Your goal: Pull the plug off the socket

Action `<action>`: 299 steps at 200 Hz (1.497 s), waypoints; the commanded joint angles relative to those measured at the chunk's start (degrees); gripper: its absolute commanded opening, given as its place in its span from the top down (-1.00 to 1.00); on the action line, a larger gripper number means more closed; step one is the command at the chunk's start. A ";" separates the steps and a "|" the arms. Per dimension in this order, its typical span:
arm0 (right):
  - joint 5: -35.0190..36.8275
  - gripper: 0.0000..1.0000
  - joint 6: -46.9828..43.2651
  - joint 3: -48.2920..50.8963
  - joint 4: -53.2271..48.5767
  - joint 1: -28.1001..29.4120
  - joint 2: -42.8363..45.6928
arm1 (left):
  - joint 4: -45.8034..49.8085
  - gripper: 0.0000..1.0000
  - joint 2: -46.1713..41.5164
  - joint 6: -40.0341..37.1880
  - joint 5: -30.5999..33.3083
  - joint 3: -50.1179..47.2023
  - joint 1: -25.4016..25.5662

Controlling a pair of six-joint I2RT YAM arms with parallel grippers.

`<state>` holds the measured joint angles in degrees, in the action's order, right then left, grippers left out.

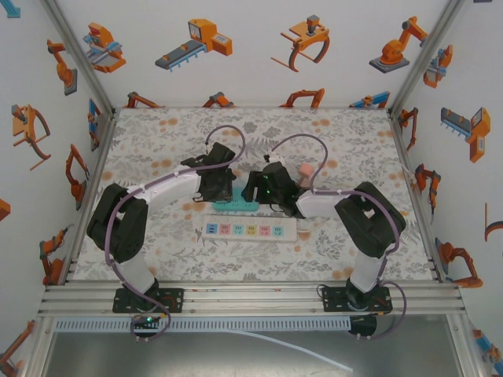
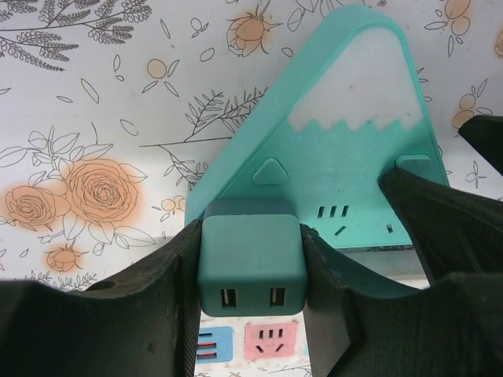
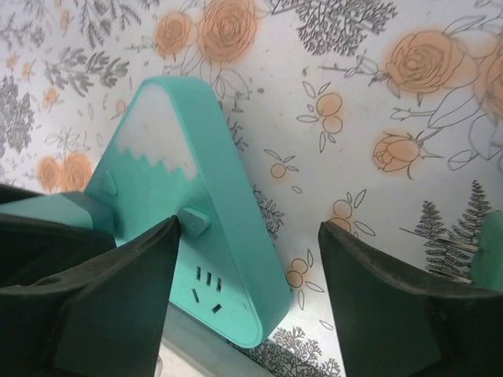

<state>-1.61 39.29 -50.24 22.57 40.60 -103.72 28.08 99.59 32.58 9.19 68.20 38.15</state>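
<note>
Left fingers clamp plug; right fingers spread.

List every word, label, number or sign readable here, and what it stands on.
None can be read.
Teal triangular socket: a faint embossed marking on its face, too faint to read.
White power strip: no legible print at this size.

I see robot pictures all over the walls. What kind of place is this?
Probably a robot practice booth in a lab: a left arm and right arm bolted to a metal frame, with robot-picture walls around a flowered table.
</note>
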 commanded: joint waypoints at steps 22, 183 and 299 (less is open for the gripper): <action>-9.51 -0.82 2.42 3.38 0.37 0.01 -7.49 | -5.29 0.65 -1.02 1.82 -4.23 -1.65 -0.55; -1.73 -0.63 -4.14 -0.32 -16.73 3.90 -8.85 | -6.48 0.70 -8.35 -2.98 -13.78 -2.88 -8.19; 8.23 -0.69 -10.31 -0.10 -22.18 8.13 -8.91 | -1.14 0.71 -12.21 -6.39 -0.48 1.40 -5.87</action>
<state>3.68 33.39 -57.21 20.16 48.36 -109.56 25.32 90.19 26.00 8.97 68.03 32.53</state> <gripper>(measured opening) 0.833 0.457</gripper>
